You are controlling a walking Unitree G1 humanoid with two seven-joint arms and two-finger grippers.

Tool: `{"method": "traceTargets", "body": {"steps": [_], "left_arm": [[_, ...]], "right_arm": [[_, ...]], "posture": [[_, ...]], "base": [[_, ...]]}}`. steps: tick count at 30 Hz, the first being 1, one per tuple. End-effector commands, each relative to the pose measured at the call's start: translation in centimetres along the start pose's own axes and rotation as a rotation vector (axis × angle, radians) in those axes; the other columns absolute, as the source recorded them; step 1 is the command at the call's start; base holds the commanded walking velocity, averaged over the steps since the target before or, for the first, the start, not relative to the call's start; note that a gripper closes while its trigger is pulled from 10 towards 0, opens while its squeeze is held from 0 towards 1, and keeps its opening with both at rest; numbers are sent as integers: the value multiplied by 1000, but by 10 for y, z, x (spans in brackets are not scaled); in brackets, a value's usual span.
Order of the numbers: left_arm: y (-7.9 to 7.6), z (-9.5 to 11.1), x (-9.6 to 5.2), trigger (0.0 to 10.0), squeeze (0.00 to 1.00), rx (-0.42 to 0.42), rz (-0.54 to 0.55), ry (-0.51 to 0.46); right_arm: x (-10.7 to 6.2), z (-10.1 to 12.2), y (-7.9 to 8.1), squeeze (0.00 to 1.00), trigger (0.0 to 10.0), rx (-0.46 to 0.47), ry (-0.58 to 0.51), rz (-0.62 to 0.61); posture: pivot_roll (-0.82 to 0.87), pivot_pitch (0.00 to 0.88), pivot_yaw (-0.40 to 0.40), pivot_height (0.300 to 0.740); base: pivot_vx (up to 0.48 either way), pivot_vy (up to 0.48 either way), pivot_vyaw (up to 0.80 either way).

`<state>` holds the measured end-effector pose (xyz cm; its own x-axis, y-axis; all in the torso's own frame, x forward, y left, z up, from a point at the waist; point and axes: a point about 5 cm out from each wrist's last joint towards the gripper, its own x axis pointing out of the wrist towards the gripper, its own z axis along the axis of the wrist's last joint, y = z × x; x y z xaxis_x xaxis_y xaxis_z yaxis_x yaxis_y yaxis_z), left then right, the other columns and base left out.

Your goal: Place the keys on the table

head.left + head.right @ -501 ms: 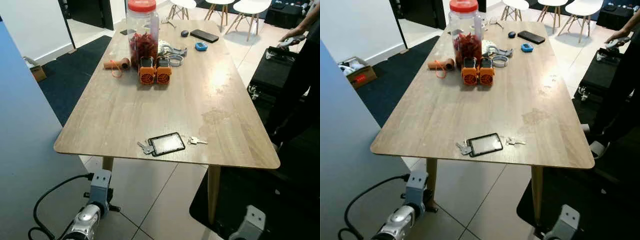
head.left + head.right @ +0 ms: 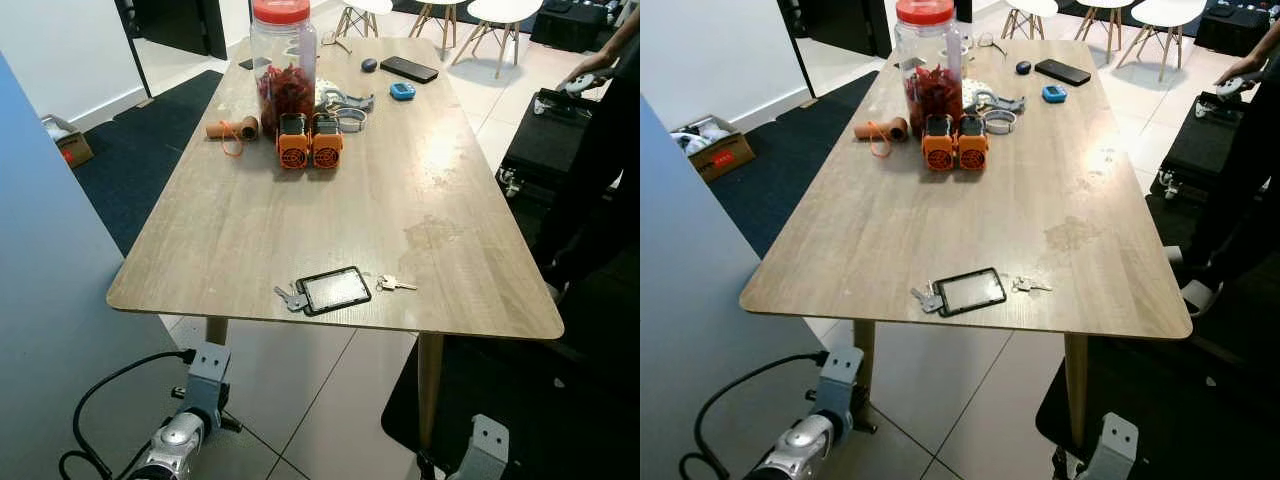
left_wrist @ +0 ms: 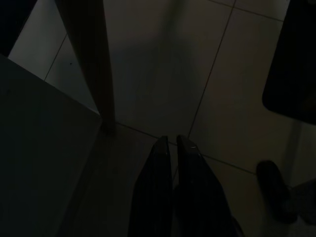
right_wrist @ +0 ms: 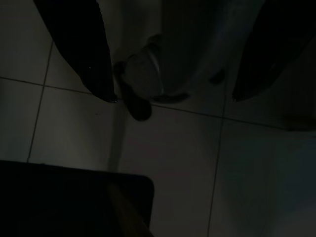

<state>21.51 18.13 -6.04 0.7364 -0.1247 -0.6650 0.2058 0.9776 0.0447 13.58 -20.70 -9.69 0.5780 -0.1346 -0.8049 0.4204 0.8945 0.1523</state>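
The keys lie on the wooden table (image 2: 240, 210) near its front edge: a black-framed card tag (image 2: 334, 289) with a bunch of keys (image 2: 291, 297) at its left end and a single small key (image 2: 395, 284) at its right. Both arms hang low below the table edge. My left gripper (image 3: 172, 141) points at the tiled floor beside a table leg, its two black fingers pressed together and empty. In the right wrist view my right gripper (image 4: 170, 100) hangs over the floor with its fingers (image 4: 91, 59) spread wide and nothing between them.
A tall jar with a red lid (image 2: 284, 60), two orange devices (image 2: 309, 142), a cord roll (image 2: 232, 129), a phone (image 2: 408, 70) and small items crowd the table's far end. A person (image 2: 610, 110) stands at the right. A grey wall (image 2: 40, 290) runs along my left.
The camera has shifted slightly. My right arm has dropped a little lower at the bottom edge. The keys and tag lie as before.
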Motion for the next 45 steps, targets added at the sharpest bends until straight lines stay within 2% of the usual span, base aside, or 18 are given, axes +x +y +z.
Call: {"method": "traceTargets", "body": {"steps": [1, 14, 23, 32, 39, 45], "left_arm": [[6, -8, -3, 10000, 0, 28, 14, 41], [10, -10, -4, 10000, 0, 68, 25, 69], [8, -12, -4, 10000, 0, 72, 25, 80], [5, -16, -5, 10000, 0, 61, 20, 85], [9, -8, -3, 10000, 0, 50, 26, 52], [6, -7, -2, 10000, 0, 23, 14, 39]], "right_arm": [[-1, -5, 1, 0, 10000, -10, 8, -3], [0, -9, 14, 0, 10000, -89, 45, 29], [1, -10, 15, 0, 10000, -100, 50, 32], [0, -12, 16, 0, 10000, -101, 69, 40], [2, -7, 21, 0, 10000, -109, 36, 70], [1, -7, 16, 0, 10000, -107, 51, 63]], "posture": [[46, 24, 19, 740], [56, 0, 27, 740], [55, 0, 22, 740], [49, 0, 34, 740], [49, 6, 28, 740], [51, 20, 11, 740]], "base": [[0, 0, 0], [0, 0, 0], [0, 0, 0], [0, 0, 0], [0, 0, 0], [0, 0, 0]]}}
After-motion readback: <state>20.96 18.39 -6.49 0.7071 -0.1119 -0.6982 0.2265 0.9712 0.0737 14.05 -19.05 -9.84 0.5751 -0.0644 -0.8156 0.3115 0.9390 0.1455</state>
